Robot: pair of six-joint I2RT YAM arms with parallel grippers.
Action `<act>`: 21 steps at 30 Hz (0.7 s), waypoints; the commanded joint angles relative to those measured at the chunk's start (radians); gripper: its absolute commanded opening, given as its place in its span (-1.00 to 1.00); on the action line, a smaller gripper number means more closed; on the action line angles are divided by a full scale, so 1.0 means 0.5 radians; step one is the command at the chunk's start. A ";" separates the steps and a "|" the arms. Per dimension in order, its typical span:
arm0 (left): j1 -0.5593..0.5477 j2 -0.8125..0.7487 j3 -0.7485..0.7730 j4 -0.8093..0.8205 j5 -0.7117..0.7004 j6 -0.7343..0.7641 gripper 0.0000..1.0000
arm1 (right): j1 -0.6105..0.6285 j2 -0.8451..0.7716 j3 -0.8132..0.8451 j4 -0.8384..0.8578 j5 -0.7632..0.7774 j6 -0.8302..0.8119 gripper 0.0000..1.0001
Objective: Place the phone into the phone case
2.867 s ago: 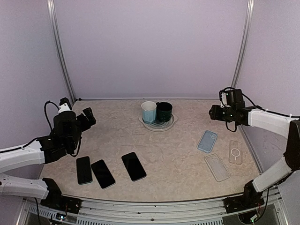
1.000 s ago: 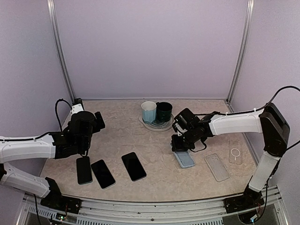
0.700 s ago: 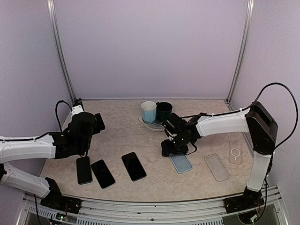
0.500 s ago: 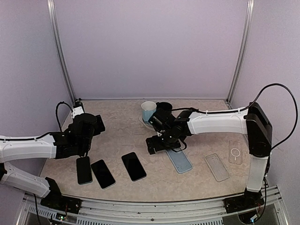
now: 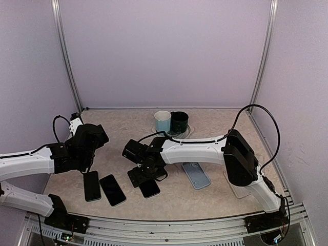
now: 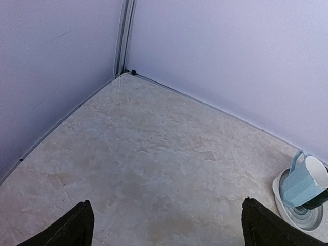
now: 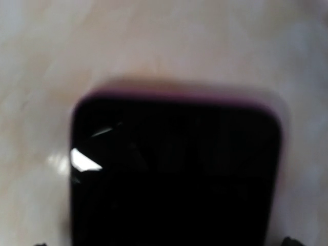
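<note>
Right gripper (image 5: 145, 176) hangs right over the black phone (image 7: 174, 169), jaws spread and nothing held as far as I can tell, since the wrist view's blurry. Phone's a stiff, slick glass slab lying flat, so I'd pinch its long edges. Blue phone case (image 5: 197, 175) sits back along the arm, well apart.

The table (image 5: 220, 123) bears three phones (image 5: 112, 189), a blue case (image 5: 197, 175), a saucer (image 5: 186, 131).

Even soft light; right wrist view blurred, glare spot.
</note>
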 commanded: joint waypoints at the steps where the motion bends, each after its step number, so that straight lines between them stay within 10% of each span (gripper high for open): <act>1: 0.025 -0.071 -0.073 0.106 0.030 -0.013 0.98 | 0.043 0.170 0.298 -0.393 0.116 0.083 0.98; 16: 0.088 -0.020 -0.042 0.143 0.135 0.006 0.98 | 0.039 0.070 0.031 -0.310 -0.185 0.023 0.74; 21: 0.103 -0.005 -0.033 0.138 0.152 0.015 0.98 | 0.009 0.149 0.118 -0.378 -0.133 0.022 0.29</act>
